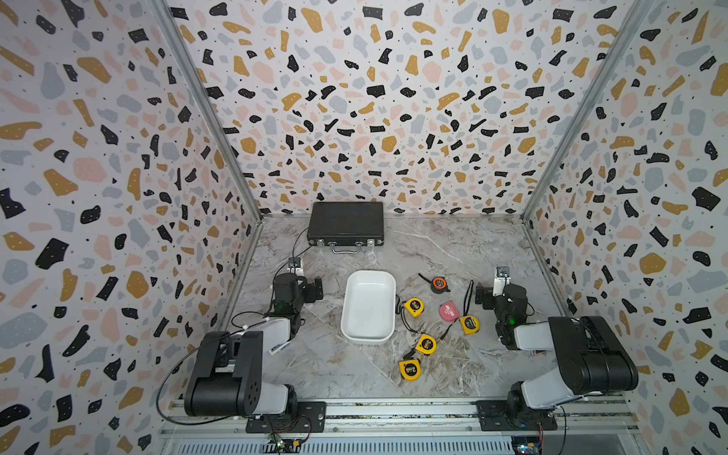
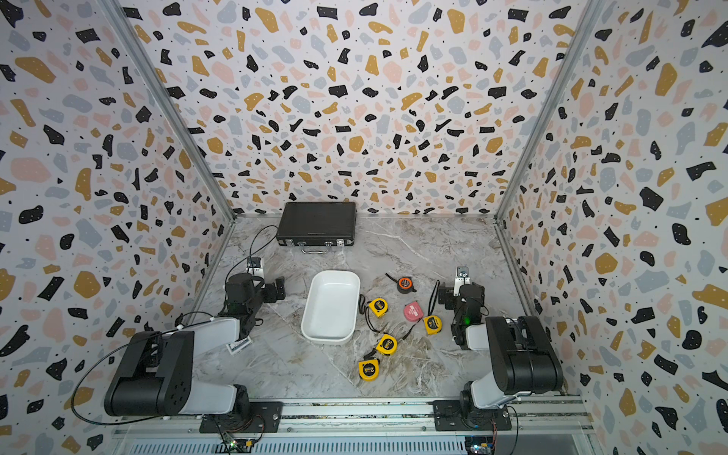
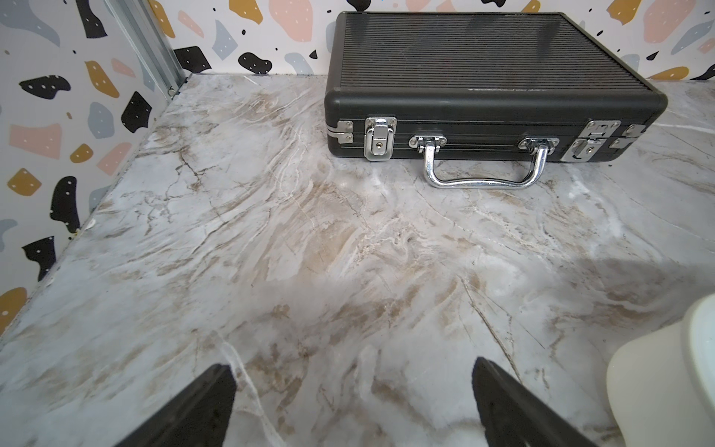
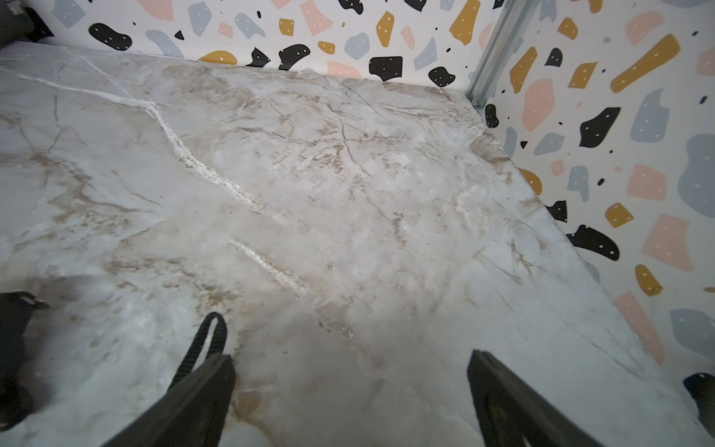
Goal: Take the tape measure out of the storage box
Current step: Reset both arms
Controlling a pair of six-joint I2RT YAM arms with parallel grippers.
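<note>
Storage box (image 1: 368, 305) empty on marble surface (image 1: 315, 362); six tape measures (image 1: 426, 344) beside it. Left gripper (image 3: 354, 402) and right gripper (image 4: 350, 398): jaws released, grasping nothing.

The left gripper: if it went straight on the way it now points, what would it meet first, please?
Probably the black briefcase. The open left gripper points over the bare marble table toward the back wall. The black briefcase lies ahead, its left part on that line, and the white storage box sits beside it; depth is uncertain.
</note>
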